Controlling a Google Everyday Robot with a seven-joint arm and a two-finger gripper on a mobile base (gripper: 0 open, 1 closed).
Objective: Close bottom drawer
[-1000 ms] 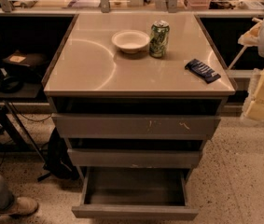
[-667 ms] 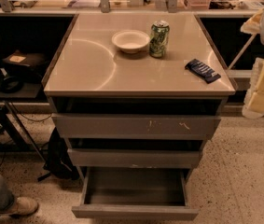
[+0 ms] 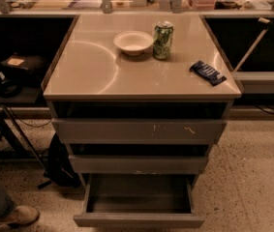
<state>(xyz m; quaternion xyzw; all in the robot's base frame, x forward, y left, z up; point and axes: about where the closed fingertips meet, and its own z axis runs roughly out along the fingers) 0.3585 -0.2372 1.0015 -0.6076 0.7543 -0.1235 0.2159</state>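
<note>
The cabinet (image 3: 93, 76) carries a bowl (image 3: 133, 42) and a can (image 3: 162, 40) on top. The bottom drawer (image 3: 139, 220) is pulled out, lowest, near the floor. The gripper is out of view; I cannot tell its state.

Dim warm light, curved glare on tabletop (image 3: 85, 74); gripper out of frame
</note>
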